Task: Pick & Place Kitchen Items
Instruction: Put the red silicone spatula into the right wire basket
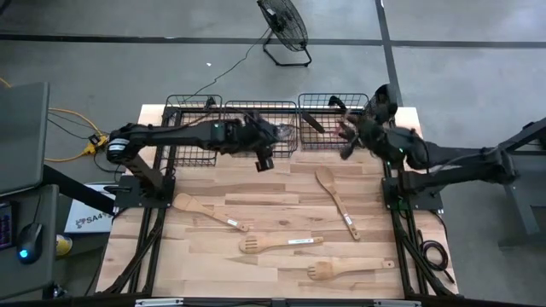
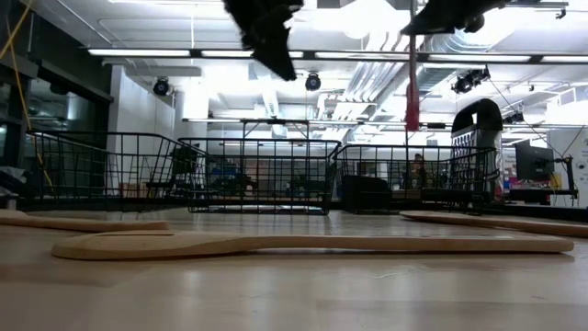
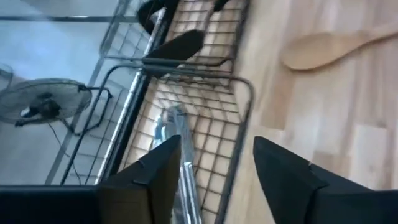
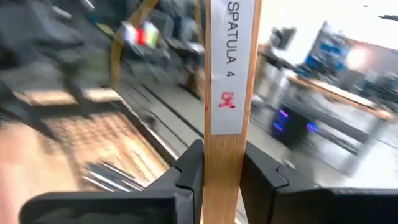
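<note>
Your left gripper (image 1: 264, 162) hangs at the front edge of the middle basket (image 1: 260, 107), at the table's (image 1: 213, 256) far side. Its fingers (image 3: 155, 171) stand apart with nothing between them. Silver tongs lie on the basket's wire floor just past those fingertips.

Your right gripper (image 1: 348, 147) is raised over the right basket (image 1: 328, 102), at the far right of the table. Its fingers (image 4: 189, 168) are pressed on a wooden handle (image 4: 227, 112). A white label on the handle reads "SPATULA 4". The low view shows a red head (image 2: 412, 106) hanging beneath that arm above the baskets; you cannot tell whether it touches the wire. Dark-handled tools (image 1: 311, 121) rest in the right basket.

Four wooden utensils lie loose on the planks nearer you:
- a spoon (image 1: 209, 213) at the left,
- a second spoon (image 1: 335, 200) at the right, slanting away from the baskets,
- a slotted spatula (image 1: 277, 243) between them and nearer the front,
- another slotted spatula (image 1: 350, 269) closest to the front edge.

A floor fan (image 1: 283, 26) stands on the concrete beyond the table.
</note>
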Robot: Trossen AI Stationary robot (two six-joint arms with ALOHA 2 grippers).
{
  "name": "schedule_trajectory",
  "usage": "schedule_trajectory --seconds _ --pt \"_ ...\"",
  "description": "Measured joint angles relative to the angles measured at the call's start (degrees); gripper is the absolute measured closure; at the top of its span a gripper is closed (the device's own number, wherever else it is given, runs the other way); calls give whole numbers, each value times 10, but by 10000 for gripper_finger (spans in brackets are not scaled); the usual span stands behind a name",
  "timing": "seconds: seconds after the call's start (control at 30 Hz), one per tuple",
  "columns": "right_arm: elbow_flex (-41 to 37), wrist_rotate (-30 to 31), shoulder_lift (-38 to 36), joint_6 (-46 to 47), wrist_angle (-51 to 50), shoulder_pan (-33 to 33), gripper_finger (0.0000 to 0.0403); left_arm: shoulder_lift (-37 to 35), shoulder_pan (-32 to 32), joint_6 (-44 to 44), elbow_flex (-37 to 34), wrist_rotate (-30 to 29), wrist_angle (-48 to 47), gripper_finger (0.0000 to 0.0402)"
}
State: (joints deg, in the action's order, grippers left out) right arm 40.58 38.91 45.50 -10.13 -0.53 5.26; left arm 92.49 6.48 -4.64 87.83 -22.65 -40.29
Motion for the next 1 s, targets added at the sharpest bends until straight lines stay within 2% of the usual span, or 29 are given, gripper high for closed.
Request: schedule_trajectory --seconds 0.1,0.23,0.6,0.8,1.0 --pt "38 -10 26 12 -88 52 338 -41 12 8 -62 7 64 231" --pt "68 -20 64 30 -152 111 338 -105 14 15 -165 17 161 255" --pt "101 -32 218 89 -156 239 338 -277 14 54 -411 28 377 269" --pt "119 -13 297 89 -165 259 338 -320 14 88 -472 30 401 268" --pt "200 19 370 90 -269 259 338 -328 14 99 -488 31 396 268"
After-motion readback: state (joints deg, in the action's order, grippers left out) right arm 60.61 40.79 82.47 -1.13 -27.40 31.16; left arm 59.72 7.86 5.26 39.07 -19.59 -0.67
